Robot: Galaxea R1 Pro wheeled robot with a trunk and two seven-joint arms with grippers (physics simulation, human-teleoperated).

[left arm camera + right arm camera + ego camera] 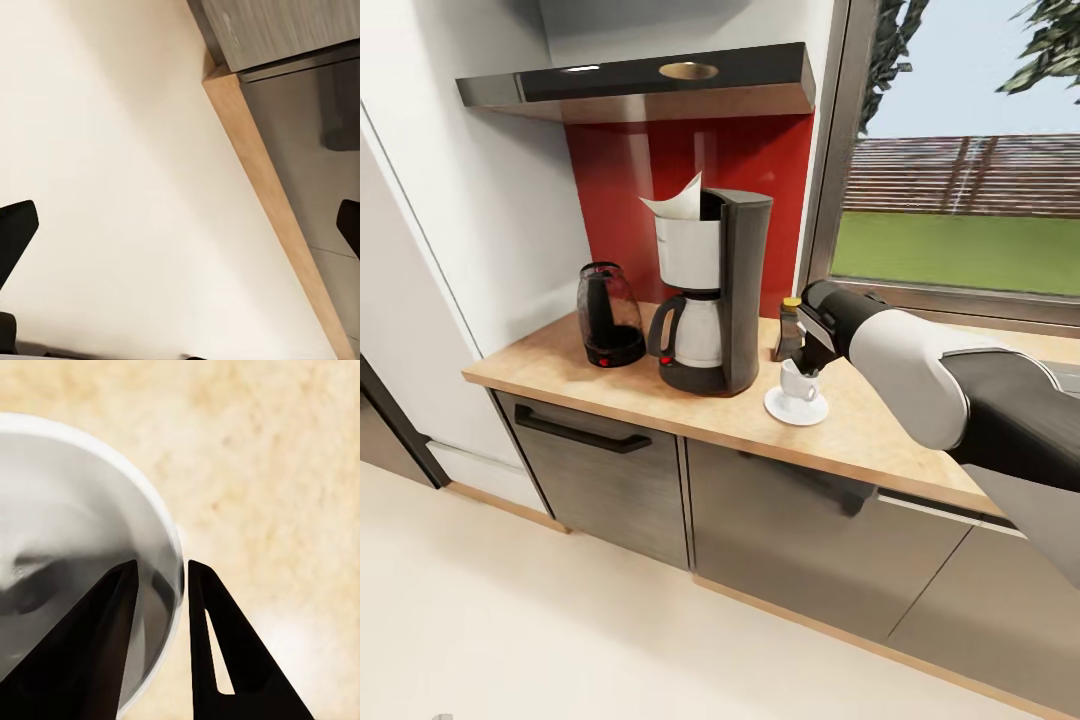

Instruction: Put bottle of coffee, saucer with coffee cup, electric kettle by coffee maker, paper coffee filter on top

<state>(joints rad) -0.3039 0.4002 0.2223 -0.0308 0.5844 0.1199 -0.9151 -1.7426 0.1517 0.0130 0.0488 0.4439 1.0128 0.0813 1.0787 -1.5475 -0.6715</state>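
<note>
Two right fingers (206,637) pinching coffee cup (67,555) rim, above saucer (796,407)

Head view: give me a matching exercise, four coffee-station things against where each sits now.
Things:
1. paper coffee filter
2. electric kettle
3. coffee cup
4. bottle of coffee

Places:
A. on the saucer, its wall between the right hand's fingers
B. on top of the coffee maker
C. behind the cup, partly hidden by the hand
D. on the countertop, at the coffee maker's far side from the cup

Pairs: 1-B, 2-D, 3-A, 4-C
</note>
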